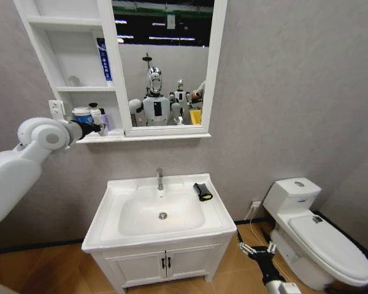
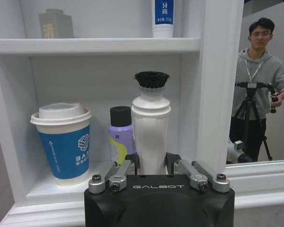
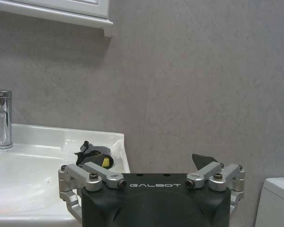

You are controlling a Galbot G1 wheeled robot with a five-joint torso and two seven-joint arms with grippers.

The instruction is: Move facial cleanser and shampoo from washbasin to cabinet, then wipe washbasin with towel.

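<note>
My left gripper (image 1: 93, 127) (image 2: 152, 163) is raised into the lowest niche of the cabinet (image 1: 67, 89) (image 2: 94, 45). It is shut on a white bottle with a black brush top (image 2: 151, 132), held upright. A purple bottle with a black cap (image 2: 120, 135) stands just behind it, beside a blue and white paper cup (image 2: 64, 142). I cannot tell which bottle is the cleanser and which the shampoo. The towel (image 1: 203, 192) (image 3: 97, 156) lies on the washbasin (image 1: 110, 202) rim, right of the tap (image 1: 160, 178). My right gripper (image 1: 256, 249) (image 3: 146, 163) hangs open, low beside the vanity.
A blue and white tube (image 2: 163, 16) and a grey box (image 2: 56, 23) stand on the shelf above. The mirror (image 1: 165, 61) adjoins the niches on the right. A white toilet (image 1: 313, 233) stands right of the two-door vanity (image 1: 165, 263), close to my right arm.
</note>
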